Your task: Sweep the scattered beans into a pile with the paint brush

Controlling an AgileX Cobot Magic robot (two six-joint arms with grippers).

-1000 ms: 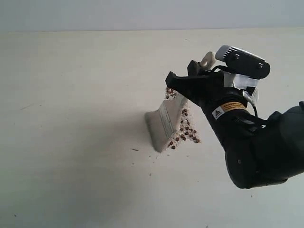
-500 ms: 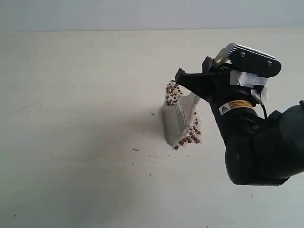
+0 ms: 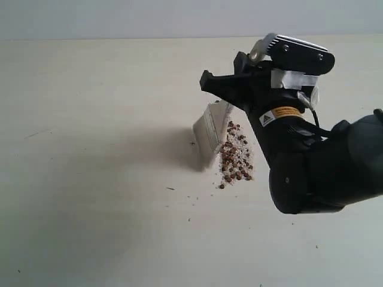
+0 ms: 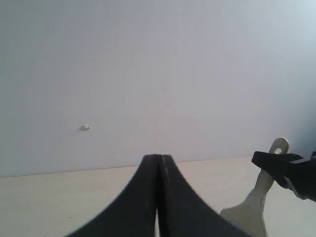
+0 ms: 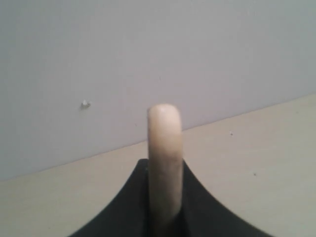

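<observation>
The pale surface (image 3: 90, 149) fills most of the room's view, with a plain light wall (image 3: 179, 18) behind it. The bulky black right arm (image 3: 323, 173) reaches in from the right side. Its right pincer (image 3: 233, 84) is clamped on the cream handle of the brush (image 3: 209, 131). In the wrist view the handle's rounded end stands up between the two black jaws.

The brush leans, handle up toward the arm, with its whitish bristles down on the surface near the middle. The beans (image 3: 235, 158) lie in one narrow heap just beside the bristles, on the arm's side. They are reddish-brown, mixed with pale grit, and a couple sit a little apart at the near end. I cannot tell whether the bristles touch the heap.

The left pincer (image 4: 158, 168) hangs off to the side with its jaws pressed together on nothing. Its camera looks toward the wall and catches the brush handle.

A few thin dark specks (image 3: 170, 189) lie on the surface, nearer than the heap.
</observation>
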